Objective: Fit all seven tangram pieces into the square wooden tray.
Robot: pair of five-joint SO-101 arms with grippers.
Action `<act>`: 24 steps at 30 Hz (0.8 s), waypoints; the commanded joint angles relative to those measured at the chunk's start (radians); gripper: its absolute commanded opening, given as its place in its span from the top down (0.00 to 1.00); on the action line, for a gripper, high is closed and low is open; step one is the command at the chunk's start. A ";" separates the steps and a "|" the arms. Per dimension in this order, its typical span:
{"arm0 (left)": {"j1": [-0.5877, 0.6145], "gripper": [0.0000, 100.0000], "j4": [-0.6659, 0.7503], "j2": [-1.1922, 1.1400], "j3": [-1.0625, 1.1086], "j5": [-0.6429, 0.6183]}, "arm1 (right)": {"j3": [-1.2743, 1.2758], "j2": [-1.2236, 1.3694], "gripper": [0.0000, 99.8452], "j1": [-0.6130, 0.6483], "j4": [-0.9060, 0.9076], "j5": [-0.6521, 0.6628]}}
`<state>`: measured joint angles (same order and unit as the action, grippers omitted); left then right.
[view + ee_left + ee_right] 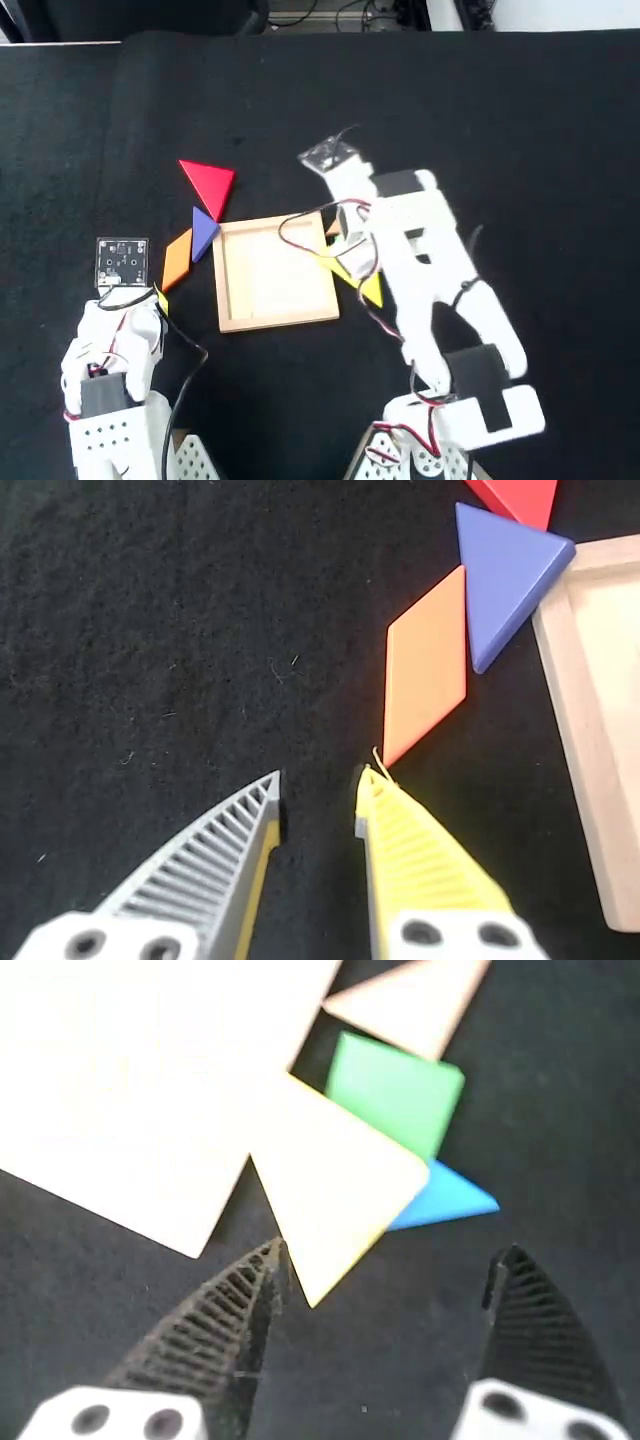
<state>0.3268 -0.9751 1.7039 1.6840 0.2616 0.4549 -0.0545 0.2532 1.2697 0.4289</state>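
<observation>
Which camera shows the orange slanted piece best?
The left wrist view: the orange parallelogram lies whole and close, beyond the open left gripper. The high view shows it small, left of the wooden tray, beside the blue triangle.

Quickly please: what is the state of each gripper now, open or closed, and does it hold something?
Left gripper: open, holding nothing.
Right gripper: open, holding nothing.
</observation>
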 commanded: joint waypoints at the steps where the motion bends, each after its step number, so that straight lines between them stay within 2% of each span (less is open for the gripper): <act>1: 0.005 0.87 0.006 0.009 0.007 0.006 | -0.008 0.019 0.68 0.014 -0.041 0.008; 7: 0.005 0.87 0.006 0.011 0.007 0.006 | -0.012 0.090 0.68 0.012 -0.115 0.009; 15: 0.004 0.87 0.011 0.011 0.008 0.006 | -0.012 0.143 0.69 0.015 -0.127 0.068; 17: 0.004 0.87 0.025 0.011 0.010 0.006 | -0.012 0.147 0.72 0.015 -0.127 0.068; 21: 0.004 0.87 0.026 0.011 0.010 0.006 | -0.012 0.151 0.85 0.017 -0.129 0.069; 24: 0.004 0.87 0.026 0.011 0.012 0.006 | -0.008 0.151 0.87 0.017 -0.127 0.069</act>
<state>0.3268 -0.9720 1.7039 1.6840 0.2647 0.4519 0.0928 0.2547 1.1531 0.4887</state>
